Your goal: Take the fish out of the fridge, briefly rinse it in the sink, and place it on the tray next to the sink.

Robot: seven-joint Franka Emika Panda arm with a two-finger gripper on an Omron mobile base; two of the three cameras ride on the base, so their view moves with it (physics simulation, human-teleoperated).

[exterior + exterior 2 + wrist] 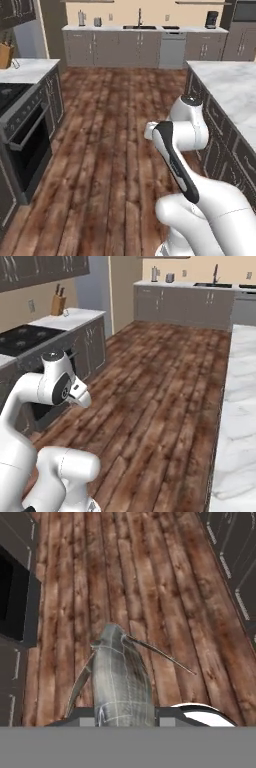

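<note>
The fish (120, 682), grey and silvery with thin fins trailing off to either side, stands between the two dark finger tips at the bottom of the hand view; the gripper's fingers are wide apart around the fish's body and holds it clear of the floor. Beneath the fish lies the brown wooden plank floor (150, 587), with the dark front of the oven (15, 597) along the left edge of the hand view and dark cabinet fronts (235, 557) in the upper right corner. In the left base view the white arm (185, 135) is folded low over the floor, between the oven range (25, 135) on the left and a marble-topped island counter (230, 85) on the right. On the far wall counter, well apart from the arm, sit the sink (140, 27) with its dark faucet (140, 15), and just to its right a flat dark tray (171, 27). A pale dishwasher front (172, 50) stands below the tray. A wooden knife block (6, 54) rests on the left counter beside the range. In the right base view the knife block (58, 303) and the cooktop (22, 338) appear on the left, the sink (212, 285) at the far end.
</note>
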